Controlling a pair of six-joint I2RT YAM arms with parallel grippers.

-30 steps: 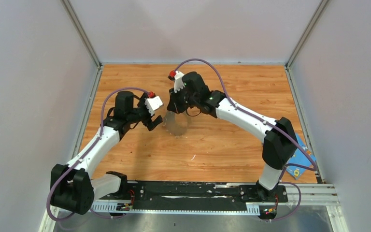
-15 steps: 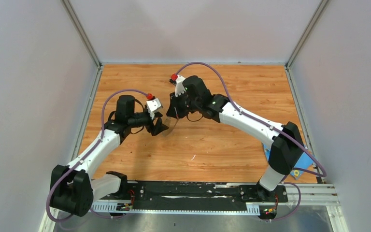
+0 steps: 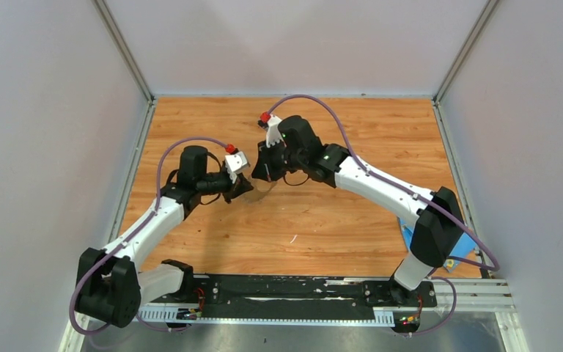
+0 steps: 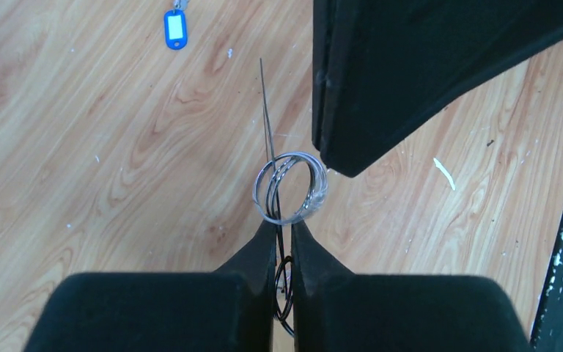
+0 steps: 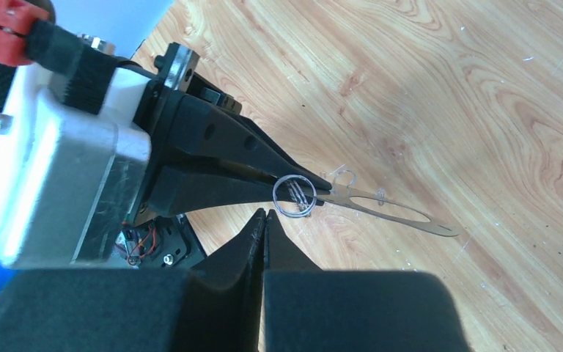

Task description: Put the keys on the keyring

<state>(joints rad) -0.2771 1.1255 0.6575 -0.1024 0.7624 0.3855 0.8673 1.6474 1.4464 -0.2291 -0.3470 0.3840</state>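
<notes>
One keyring (image 5: 441, 229) in left claw (image 4: 284, 227), right claw (image 5: 265, 216) closed, blue key (image 4: 175, 29) tag apart

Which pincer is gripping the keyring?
The left pincer: the keyring runs between its shut fingers; the right pincer is shut beside it.

Bench (image 4: 81, 161) of smooth orange-brown wood with a light sheen on the grain. Thin grey metal keyring (image 5: 436, 227), faintly shiny. Left claw (image 4: 284, 226) of matt black plastic. Blue key (image 4: 175, 29) tag of glossy plastic.
</notes>
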